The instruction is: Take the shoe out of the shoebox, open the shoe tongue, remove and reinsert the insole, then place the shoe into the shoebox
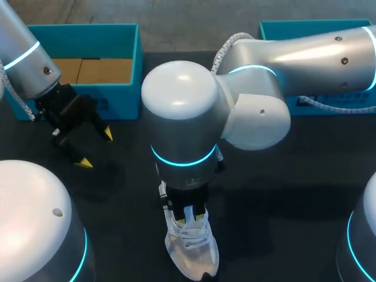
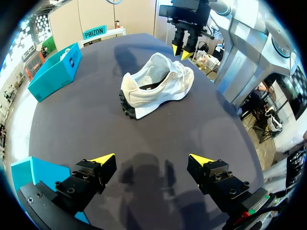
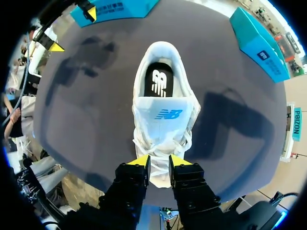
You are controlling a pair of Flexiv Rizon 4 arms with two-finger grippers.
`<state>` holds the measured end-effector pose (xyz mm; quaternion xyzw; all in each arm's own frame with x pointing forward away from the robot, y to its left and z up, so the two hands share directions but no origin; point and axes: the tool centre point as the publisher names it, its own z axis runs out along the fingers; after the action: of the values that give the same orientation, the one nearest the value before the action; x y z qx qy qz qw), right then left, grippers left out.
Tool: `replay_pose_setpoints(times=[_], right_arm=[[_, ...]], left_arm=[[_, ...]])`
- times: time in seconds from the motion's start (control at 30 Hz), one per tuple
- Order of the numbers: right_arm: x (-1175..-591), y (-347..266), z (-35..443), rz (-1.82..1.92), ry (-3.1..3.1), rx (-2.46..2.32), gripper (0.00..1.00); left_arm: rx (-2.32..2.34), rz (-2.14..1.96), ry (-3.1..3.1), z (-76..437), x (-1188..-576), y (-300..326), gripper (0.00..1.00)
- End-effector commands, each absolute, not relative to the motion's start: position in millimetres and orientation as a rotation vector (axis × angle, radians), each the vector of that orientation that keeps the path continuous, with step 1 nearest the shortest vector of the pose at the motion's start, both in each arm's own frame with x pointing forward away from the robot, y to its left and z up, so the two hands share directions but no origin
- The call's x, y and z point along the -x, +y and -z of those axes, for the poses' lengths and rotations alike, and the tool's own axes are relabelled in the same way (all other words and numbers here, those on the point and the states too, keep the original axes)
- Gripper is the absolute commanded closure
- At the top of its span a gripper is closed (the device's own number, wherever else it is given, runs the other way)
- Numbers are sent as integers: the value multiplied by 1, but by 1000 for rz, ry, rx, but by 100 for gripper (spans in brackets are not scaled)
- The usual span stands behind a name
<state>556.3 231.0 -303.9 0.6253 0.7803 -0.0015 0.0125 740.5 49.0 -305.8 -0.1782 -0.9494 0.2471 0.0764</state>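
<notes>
White shoe (image 1: 191, 252) (image 2: 156, 86) (image 3: 165, 124) stands upright on its sole on the dark table (image 1: 294, 176), out of the box. It is at the near edge in the head view, toe toward the robot.

Right gripper (image 1: 190, 218) (image 3: 159, 162) (image 2: 181, 50) comes in from the right, reaches past the middle and sits right over the laced front of the shoe. Cannot tell if it is pinching the laces or only poised at them; no view shows contact clearly.

Right wrist view: tongue (image 3: 168, 114) stands up just ahead of that gripper. Black insole (image 3: 159, 81) lies inside the shoe's opening beyond it.

Left gripper (image 1: 97, 148) (image 2: 152, 159) (image 3: 73, 28) is farther back on the left, well apart from the shoe. It hangs over bare table, spread wide and holding nothing.

Teal shoebox (image 1: 88, 29) is at the far left edge, just behind the left gripper. It is open on top, with brown cardboard (image 1: 97, 69) showing inside. Second teal box (image 1: 305, 26) is at the far right, partly hidden by the right arm.
</notes>
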Motion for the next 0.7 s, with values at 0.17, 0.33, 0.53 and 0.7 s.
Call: replay_pose_setpoints(times=[0.17, 0.33, 0.53, 0.7], right_arm=[[-561, 234, 312, -16, 2392, -1992, 81], [-573, 237, 317, -19, 2417, -1956, 80], [-590, 236, 326, -37, 2424, -1940, 84], [-603, 239, 338, -42, 2457, -1947, 86]], left_arm=[[534, -738, -2849, 306, -739, 49, 0], [534, -738, -2849, 306, -739, 49, 0], [534, -738, -2849, 306, -739, 49, 0], [534, -738, -2849, 306, -739, 49, 0]])
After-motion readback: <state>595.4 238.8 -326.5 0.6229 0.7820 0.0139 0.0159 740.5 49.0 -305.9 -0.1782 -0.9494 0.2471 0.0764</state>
